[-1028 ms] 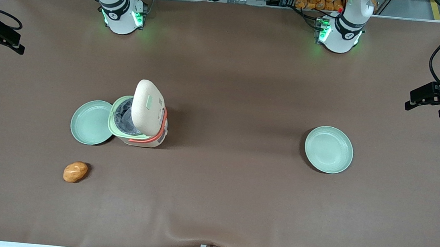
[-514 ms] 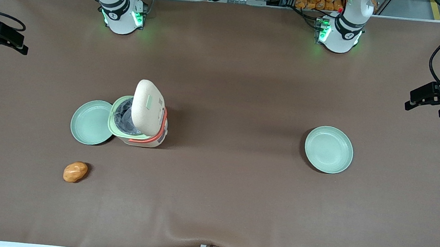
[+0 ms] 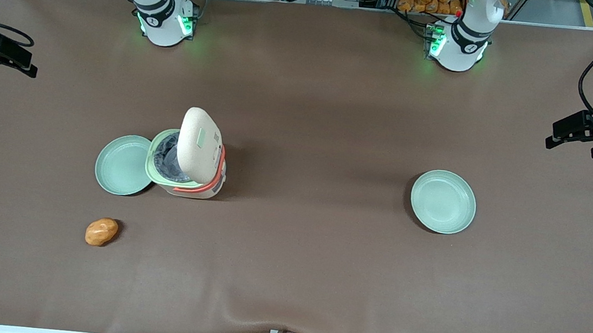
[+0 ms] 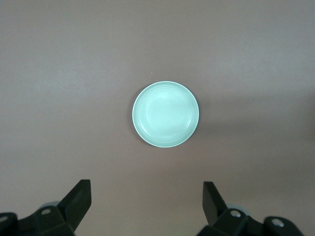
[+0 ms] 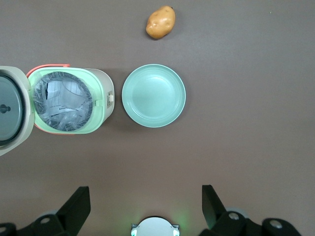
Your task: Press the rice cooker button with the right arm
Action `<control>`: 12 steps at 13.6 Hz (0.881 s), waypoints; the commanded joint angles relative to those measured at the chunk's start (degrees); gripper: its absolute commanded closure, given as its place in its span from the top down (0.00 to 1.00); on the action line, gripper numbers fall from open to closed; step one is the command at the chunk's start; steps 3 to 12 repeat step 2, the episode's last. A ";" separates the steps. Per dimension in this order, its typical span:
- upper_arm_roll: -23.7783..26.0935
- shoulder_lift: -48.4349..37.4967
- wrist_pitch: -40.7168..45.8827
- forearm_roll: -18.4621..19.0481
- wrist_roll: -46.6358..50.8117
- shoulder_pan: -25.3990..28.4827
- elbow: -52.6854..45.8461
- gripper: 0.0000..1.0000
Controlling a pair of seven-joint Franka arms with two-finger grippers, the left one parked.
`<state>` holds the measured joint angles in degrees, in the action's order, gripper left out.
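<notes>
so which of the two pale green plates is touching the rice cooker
The round pale-green plate at the working arm's end, tucked against the open cream rice cooker. The other plate sits alone toward the parked arm's end. The gripper hangs open above the first.

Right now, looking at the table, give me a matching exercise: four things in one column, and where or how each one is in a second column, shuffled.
Things:
1. rice cooker
2. potato
3. plate
4. gripper

Descriptions:
A. alone toward the parked arm's end of the table
B. lid standing open, dark pot showing
C. open, high above the table, touching nothing
D. on the bare mat, nearer the front camera than the cooker

Pairs: 1-B, 2-D, 3-A, 4-C
</notes>
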<state>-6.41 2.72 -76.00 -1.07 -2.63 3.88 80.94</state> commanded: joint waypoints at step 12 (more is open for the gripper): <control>-0.09 -0.87 -0.20 0.46 0.70 0.16 0.53 1.00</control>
